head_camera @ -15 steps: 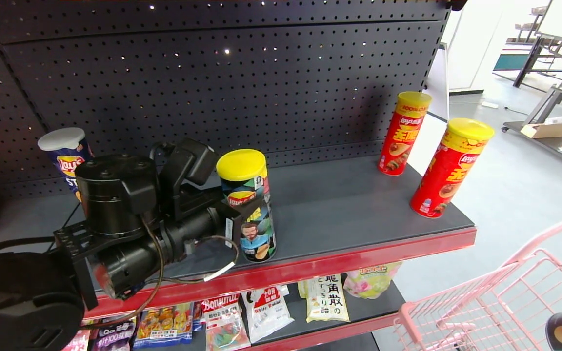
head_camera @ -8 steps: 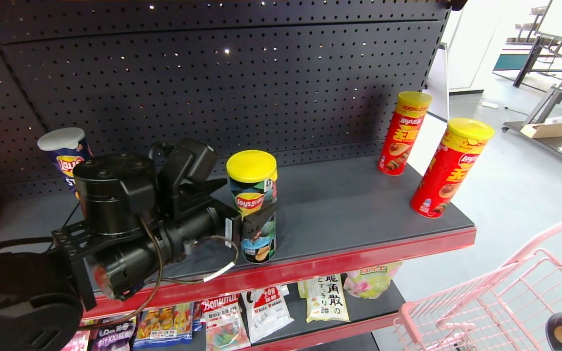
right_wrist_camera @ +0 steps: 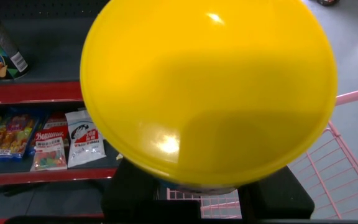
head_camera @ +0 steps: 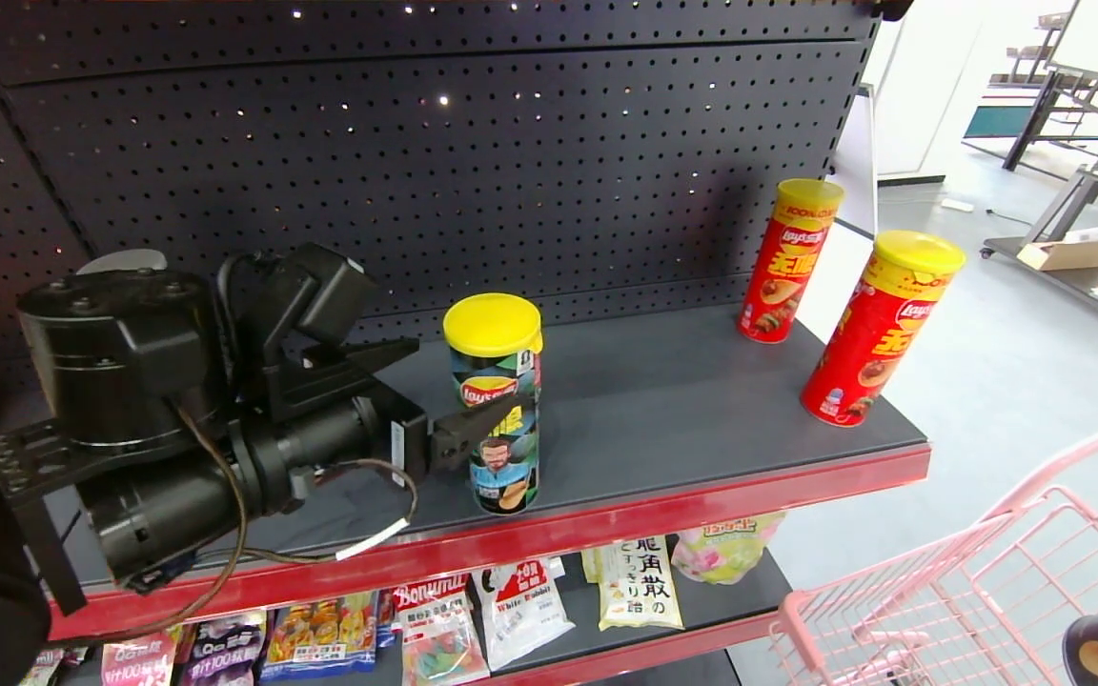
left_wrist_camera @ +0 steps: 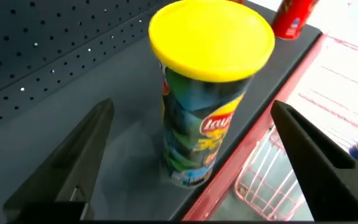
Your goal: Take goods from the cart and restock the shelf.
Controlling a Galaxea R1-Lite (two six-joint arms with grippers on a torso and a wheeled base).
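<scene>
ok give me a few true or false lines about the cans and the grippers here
1. The dark yellow-lidded can stands upright on the shelf. True.
2. The left gripper is shut on that can. False: it is open, with a finger on either side of the can.
3. Two red cans stand at the shelf's right end. True.
4. The right gripper is empty. False: it holds a second can with a yellow lid.

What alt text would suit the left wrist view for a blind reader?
A yellow-lidded chip can stands upright on a dark shelf between the two black fingers of the open pincer, touching neither. A pink cart shows beyond it.
</scene>
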